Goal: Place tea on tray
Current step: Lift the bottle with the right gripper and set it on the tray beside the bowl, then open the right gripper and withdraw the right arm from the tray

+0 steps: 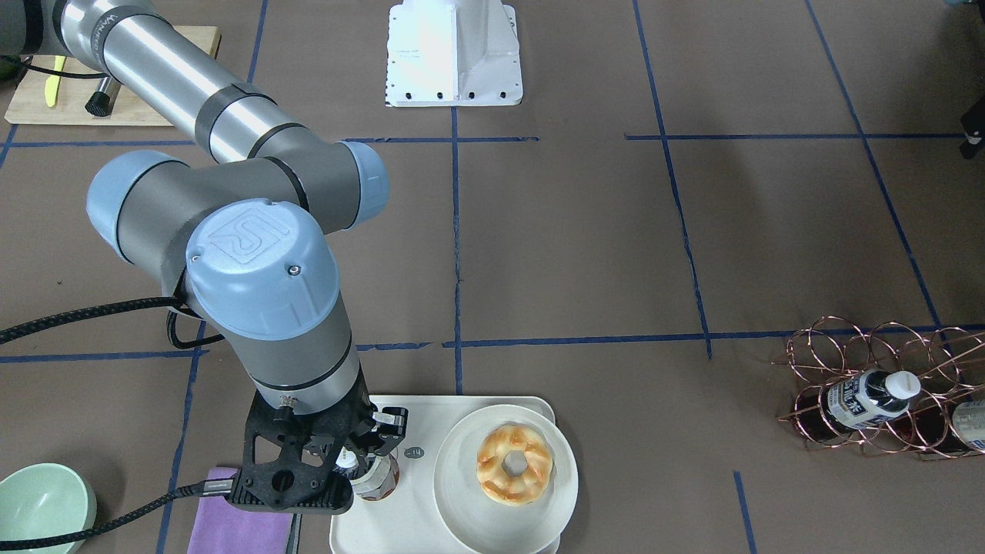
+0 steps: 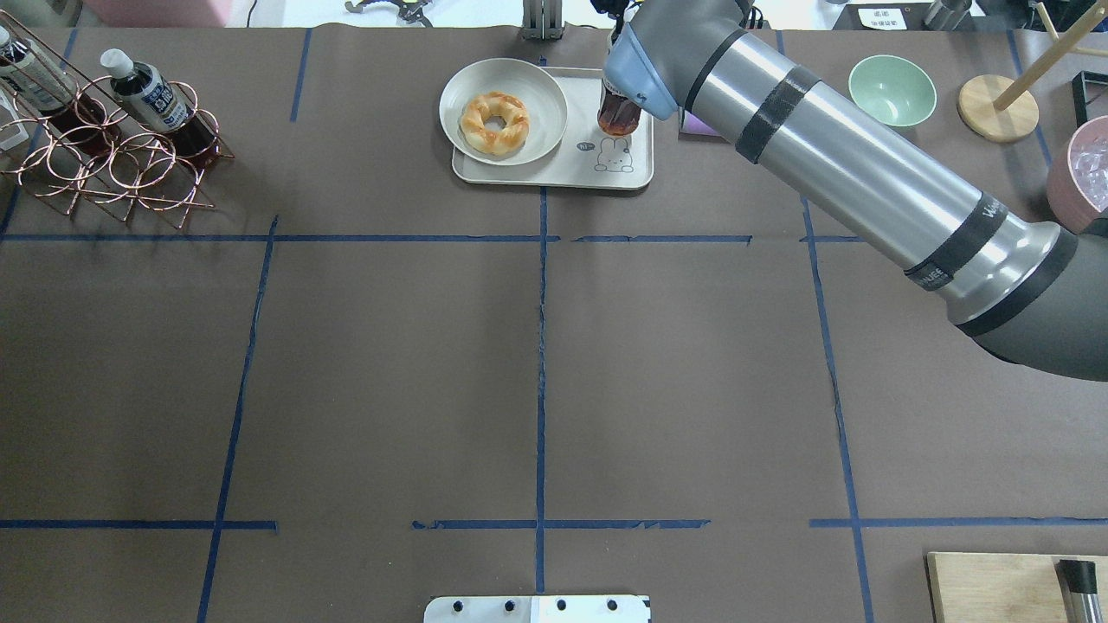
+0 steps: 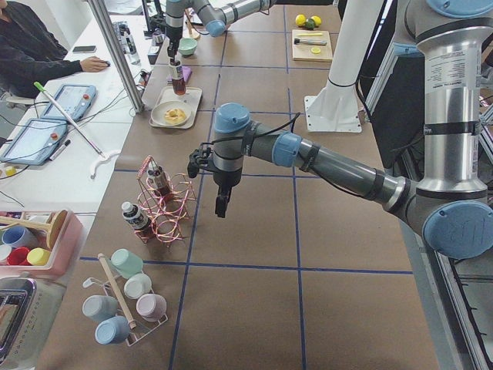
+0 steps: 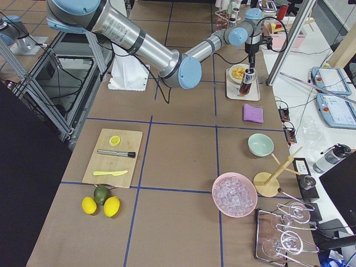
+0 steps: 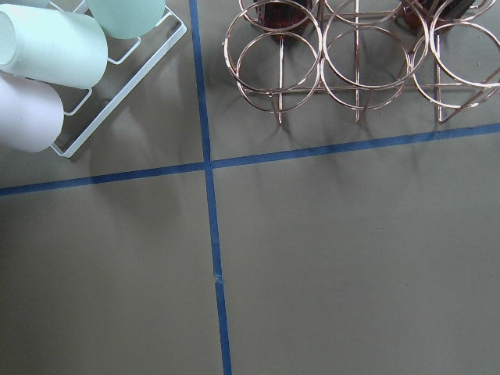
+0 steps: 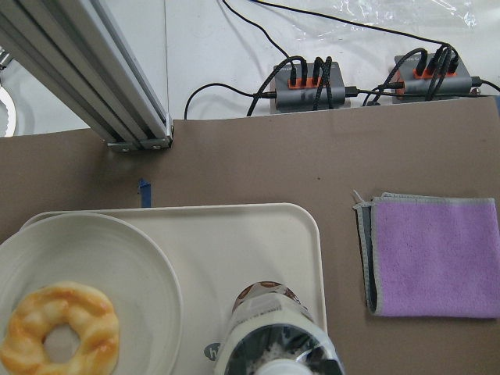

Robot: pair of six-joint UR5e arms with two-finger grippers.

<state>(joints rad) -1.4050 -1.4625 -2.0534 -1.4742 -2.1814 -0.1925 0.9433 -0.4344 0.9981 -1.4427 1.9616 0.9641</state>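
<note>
The right tool (image 1: pixel 355 455) points straight down over the tray (image 1: pixel 385 527) and is clenched around the top of the tea (image 1: pixel 378 478), at the white cap. The bottle stands upright, and its bottom seems to rest on the tray floor. I cannot tell for sure that its full weight is there.

In the overhead view the tray lies at the far edge of the desk, near the middle. The tea is on the right part of the tray, just beyond the small line-drawn animal (image 2: pixel 615 156). On the left part sits a round cream plate (image 1: pixel 462 504) with a ring-shaped pastry (image 1: pixel 492 469). The bottle is close to the plate but apart from it.

Just right of the tray lies a purple cloth (image 1: pixel 231 527), and further right a pale green bowl (image 1: pixel 42 504).

At the far left stands a copper wire rack (image 2: pixel 130 169) with more bottles of the same kind (image 1: pixel 869 396) standing in its rings.

The left tool (image 3: pixel 221 204) hangs above the bare desk beside this rack, touching nothing. Only the side view shows it, and it is released.
</note>
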